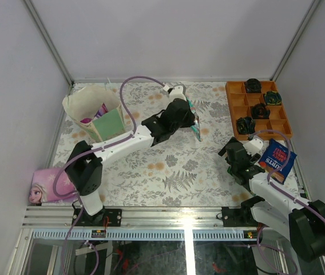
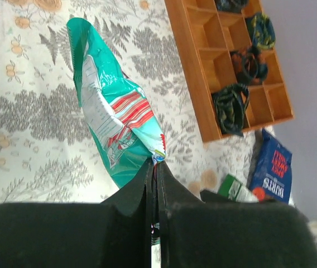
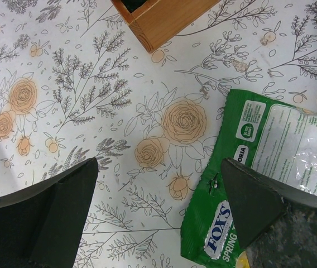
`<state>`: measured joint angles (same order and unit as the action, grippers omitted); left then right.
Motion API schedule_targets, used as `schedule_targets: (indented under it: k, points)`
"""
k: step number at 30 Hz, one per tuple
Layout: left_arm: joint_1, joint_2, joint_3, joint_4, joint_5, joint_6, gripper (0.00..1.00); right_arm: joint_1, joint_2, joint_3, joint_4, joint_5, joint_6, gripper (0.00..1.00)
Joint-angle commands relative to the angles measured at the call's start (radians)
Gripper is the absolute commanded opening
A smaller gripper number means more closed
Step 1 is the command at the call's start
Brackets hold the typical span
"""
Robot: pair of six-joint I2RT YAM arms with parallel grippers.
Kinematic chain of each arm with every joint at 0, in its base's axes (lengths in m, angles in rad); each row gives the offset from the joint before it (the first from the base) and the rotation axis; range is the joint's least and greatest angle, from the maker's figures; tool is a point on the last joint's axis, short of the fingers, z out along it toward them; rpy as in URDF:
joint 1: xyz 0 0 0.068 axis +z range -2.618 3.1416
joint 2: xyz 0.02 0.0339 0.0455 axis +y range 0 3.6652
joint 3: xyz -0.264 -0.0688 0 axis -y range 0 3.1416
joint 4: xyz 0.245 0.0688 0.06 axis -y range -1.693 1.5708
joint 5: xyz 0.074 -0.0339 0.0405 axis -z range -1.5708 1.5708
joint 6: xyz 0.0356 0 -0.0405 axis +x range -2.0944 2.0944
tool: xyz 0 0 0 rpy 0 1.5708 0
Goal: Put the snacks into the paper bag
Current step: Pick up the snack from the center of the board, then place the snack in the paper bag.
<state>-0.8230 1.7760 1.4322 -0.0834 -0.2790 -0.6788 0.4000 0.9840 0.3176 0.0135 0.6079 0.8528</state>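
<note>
Well clear of the paper bag (image 1: 111,121), the left gripper (image 2: 155,164) pinches a teal sweets packet (image 2: 111,111) by its edge — the carrying step, which probably calls next for a swing over the bag's mouth — while the right gripper (image 3: 158,192) waits with jaws spread wide.

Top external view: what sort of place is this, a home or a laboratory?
Probably a laboratory robot cell, not a home. Plain white panel walls close in the table, two robot arms are bolted to a metal rail, and the paper bag and orange tray look staged.
</note>
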Motion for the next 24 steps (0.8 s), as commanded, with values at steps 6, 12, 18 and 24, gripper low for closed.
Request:
schedule_targets:
  k: [6, 12, 18, 24]
  points:
    - [-0.044, -0.204, 0.079, -0.221, -0.173, 0.083, 0.0, -0.001, -0.015, 0.035, 0.031, 0.009, -0.005, 0.99]
    - [-0.044, -0.295, 0.14, -0.366, -0.283, 0.137, 0.0, -0.003, -0.011, 0.037, 0.03, 0.008, -0.007, 0.99]
    - [-0.018, -0.415, 0.136, -0.44, -0.41, 0.213, 0.0, -0.002, -0.018, 0.035, 0.031, 0.003, -0.007, 0.99]
    - [0.042, -0.543, 0.123, -0.486, -0.496, 0.249, 0.0, -0.002, -0.002, 0.037, 0.037, -0.006, -0.006, 0.99]
